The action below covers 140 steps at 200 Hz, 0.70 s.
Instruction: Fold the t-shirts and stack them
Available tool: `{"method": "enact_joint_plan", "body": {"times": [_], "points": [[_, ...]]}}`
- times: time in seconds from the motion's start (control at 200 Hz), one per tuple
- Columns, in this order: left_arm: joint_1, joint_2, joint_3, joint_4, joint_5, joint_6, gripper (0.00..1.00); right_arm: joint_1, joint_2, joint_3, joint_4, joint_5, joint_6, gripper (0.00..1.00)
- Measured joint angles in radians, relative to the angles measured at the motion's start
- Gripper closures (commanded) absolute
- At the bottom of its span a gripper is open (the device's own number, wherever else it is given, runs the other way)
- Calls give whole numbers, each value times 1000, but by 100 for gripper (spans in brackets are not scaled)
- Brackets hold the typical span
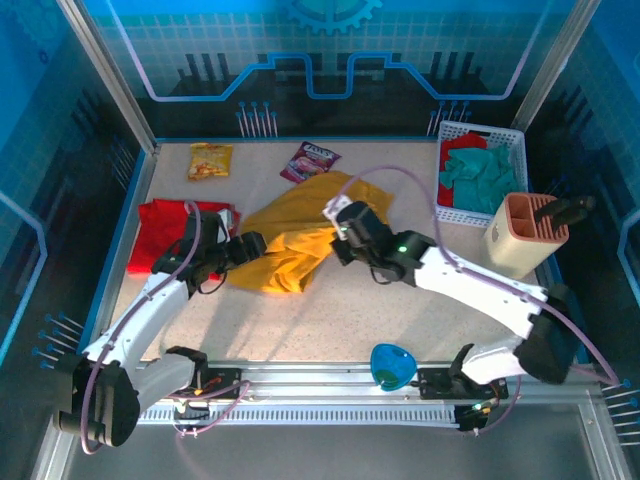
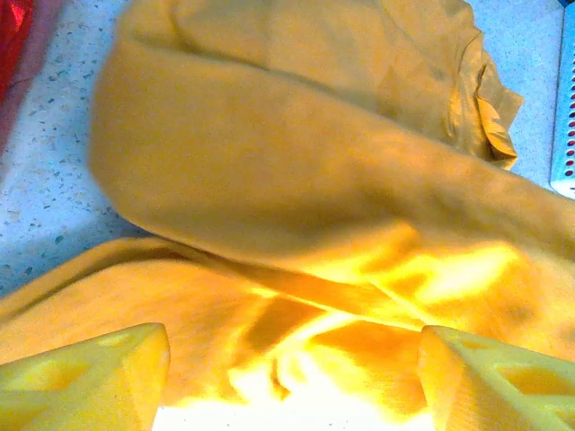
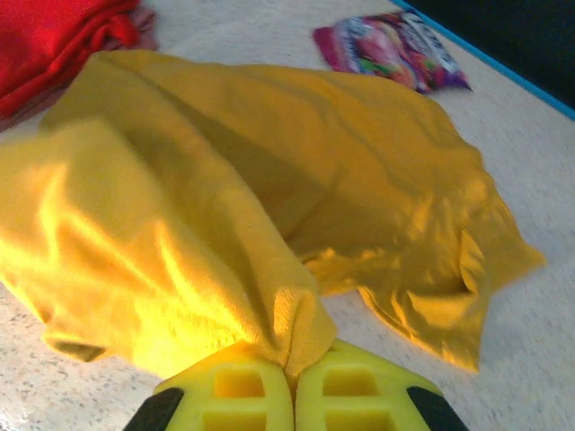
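Note:
A mustard-yellow t-shirt (image 1: 300,230) lies crumpled in the middle of the table. My right gripper (image 1: 340,240) is shut on a pinched fold of the yellow t-shirt (image 3: 225,206), cloth bunched between its fingers (image 3: 260,395) and lifted slightly. At the shirt's left edge is my left gripper (image 1: 250,245), open, its fingers (image 2: 99,377) spread wide with a fold of the yellow t-shirt (image 2: 296,162) lying between and ahead of them. A red t-shirt (image 1: 165,235) lies folded at the left, red cloth (image 3: 63,36) showing at the top left of the right wrist view.
Two snack packets lie at the back: a yellow one (image 1: 210,160) and a purple one (image 1: 310,160), the latter (image 3: 391,49) beyond the shirt. A white basket (image 1: 515,150) of teal cloths stands at back right, beside a tan holder (image 1: 525,235). A blue object (image 1: 392,365) sits by the near rail.

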<state>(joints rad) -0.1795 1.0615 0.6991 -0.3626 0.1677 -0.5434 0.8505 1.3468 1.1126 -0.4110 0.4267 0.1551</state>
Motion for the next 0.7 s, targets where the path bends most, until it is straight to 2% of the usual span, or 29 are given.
{"method": "enact_joint_plan", "body": {"times": [0.145, 0.21, 0.33, 0.375, 0.425, 0.46, 0.495, 0.59, 0.7], "points": [[0, 45, 10, 1, -12, 0, 28, -107, -127, -117, 16, -77, 64, 85], [0, 81, 27, 1, -13, 0, 28, -112, -140, -146, 28, -143, 65, 81], [0, 141, 54, 16, -8, -2, 28, -82, -104, -165, 37, -265, 30, 64], [0, 158, 57, 26, -3, -5, 29, -56, -78, -167, 37, -293, 22, 49], [-1, 176, 58, 36, 2, -8, 28, -26, -55, -169, 37, -309, 3, 24], [-2, 187, 58, 42, 5, -9, 28, -8, -45, -177, 37, -312, -2, 14], [-4, 200, 58, 49, 6, -13, 28, 2, -43, -185, 36, -311, -2, 9], [-13, 243, 56, 72, 6, -28, 24, -11, -45, -193, 25, -261, 13, 0], [-17, 313, 50, 112, 6, -40, 23, -87, -30, -170, 0, -166, 76, 0]]}}
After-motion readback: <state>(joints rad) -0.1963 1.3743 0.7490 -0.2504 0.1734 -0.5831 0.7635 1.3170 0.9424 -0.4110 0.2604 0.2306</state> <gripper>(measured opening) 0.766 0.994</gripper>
